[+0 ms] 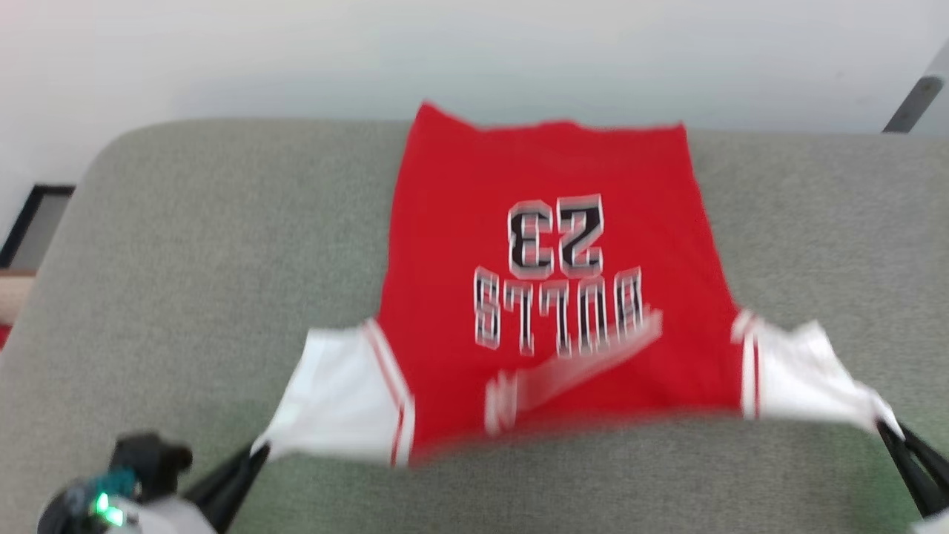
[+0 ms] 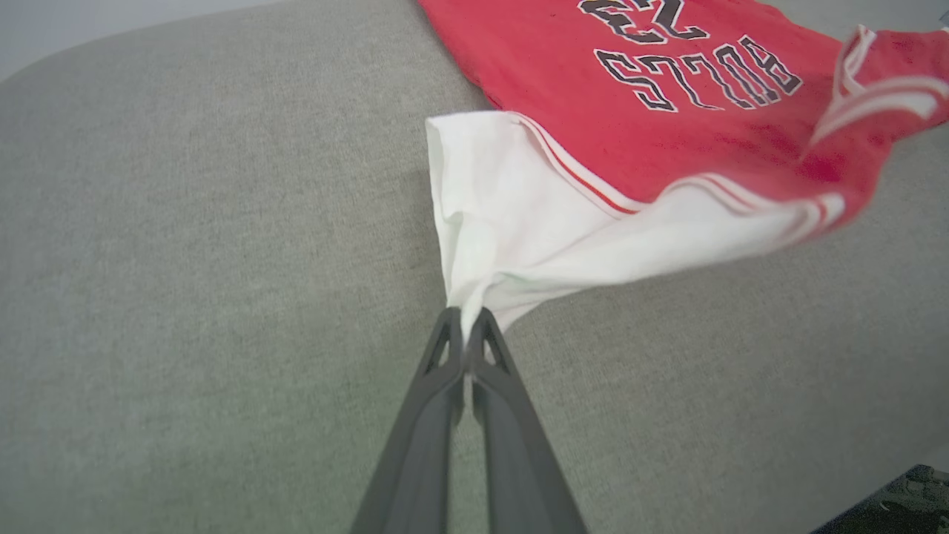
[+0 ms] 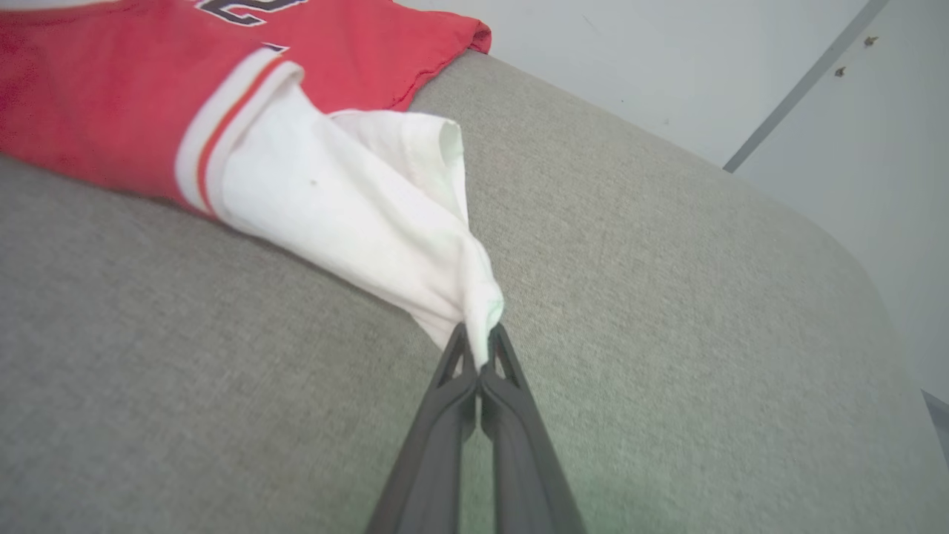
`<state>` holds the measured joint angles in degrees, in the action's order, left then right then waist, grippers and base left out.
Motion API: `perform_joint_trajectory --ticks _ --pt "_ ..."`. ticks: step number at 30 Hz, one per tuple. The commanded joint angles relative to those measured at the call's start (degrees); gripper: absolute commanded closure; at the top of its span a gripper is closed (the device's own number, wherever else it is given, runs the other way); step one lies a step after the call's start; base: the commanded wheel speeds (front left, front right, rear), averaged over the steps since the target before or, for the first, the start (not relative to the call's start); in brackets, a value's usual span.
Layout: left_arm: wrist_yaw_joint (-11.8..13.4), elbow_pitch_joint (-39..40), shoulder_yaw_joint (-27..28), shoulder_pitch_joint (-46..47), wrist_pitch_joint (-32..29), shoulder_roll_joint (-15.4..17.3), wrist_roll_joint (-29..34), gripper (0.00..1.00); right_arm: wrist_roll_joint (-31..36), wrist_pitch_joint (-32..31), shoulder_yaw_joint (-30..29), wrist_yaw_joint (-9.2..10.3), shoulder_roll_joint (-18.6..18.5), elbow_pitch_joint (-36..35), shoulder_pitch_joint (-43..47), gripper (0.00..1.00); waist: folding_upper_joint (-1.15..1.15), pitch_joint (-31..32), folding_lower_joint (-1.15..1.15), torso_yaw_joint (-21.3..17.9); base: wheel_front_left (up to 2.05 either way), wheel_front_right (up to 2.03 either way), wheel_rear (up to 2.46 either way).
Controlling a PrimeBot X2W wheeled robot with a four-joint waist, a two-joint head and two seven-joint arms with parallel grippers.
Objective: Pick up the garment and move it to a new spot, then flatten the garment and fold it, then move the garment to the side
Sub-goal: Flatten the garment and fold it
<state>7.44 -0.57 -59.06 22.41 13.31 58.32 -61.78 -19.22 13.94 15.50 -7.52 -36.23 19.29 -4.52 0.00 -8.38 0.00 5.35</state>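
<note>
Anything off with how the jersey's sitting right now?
Neck trim of the garment slants across the chest, not lying round. White sleeves are bunched to points in the left gripper and right gripper. No damage visible.

Word: "BULLS", in black block capitals outlined in white, across the red front of the garment (image 1: 445, 297).
Number: "23", in the same black, white-edged lettering, on the red cloth just beside the word, on its far side in the head view.
Orientation: word and number both stand upside down in the head view and the left wrist view.
Left wrist view: "BULLS" is whole; "23" is cut by the top edge.
Right wrist view: scraps of dark outlined characters at the top edge, too little to read.
</note>
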Motion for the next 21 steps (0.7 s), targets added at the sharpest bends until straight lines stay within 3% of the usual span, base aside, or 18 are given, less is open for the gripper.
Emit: perform_joint_trajectory --ticks 1,3,8,19,21 --pt "1.62 0.40 0.13 -2.39 0.70 0.37 -0.54 1.00 0.90 -0.24 -1.24 0.06 -0.59 -0.50 2.53 1.00 0.00 2.89 0.00 -1.30 0.00 0.00 0.00" --pt "3.67 0.70 -0.07 -5.61 1.19 0.36 -0.88 1.00 1.23 -0.02 -2.55 0.06 0.29 -1.27 6.09 1.00 0.00 3.24 0.00 -1.19 0.00 0.00 0.00" --pt "5.69 -0.06 2.47 -10.49 1.81 -2.08 -1.86 1.00 0.34 0.09 -5.08 0.06 1.91 -0.96 11.29 1.00 0.00 3.45 0.00 -1.01 0.00 0.00 0.00" --pt "4.00 -2.50 6.04 -13.62 1.84 -5.74 -0.54 1.00 -1.69 -6.79 -2.50 0.06 3.33 0.25 10.58 1.00 0.00 3.72 0.00 -1.41 0.00 0.00 0.00" --pt "4.08 -2.65 6.41 -13.59 1.84 -5.96 -0.21 1.00 -3.33 -9.23 -2.00 0.06 3.56 0.37 9.47 0.76 0.00 3.72 0.00 -1.53 0.00 0.00 0.00"
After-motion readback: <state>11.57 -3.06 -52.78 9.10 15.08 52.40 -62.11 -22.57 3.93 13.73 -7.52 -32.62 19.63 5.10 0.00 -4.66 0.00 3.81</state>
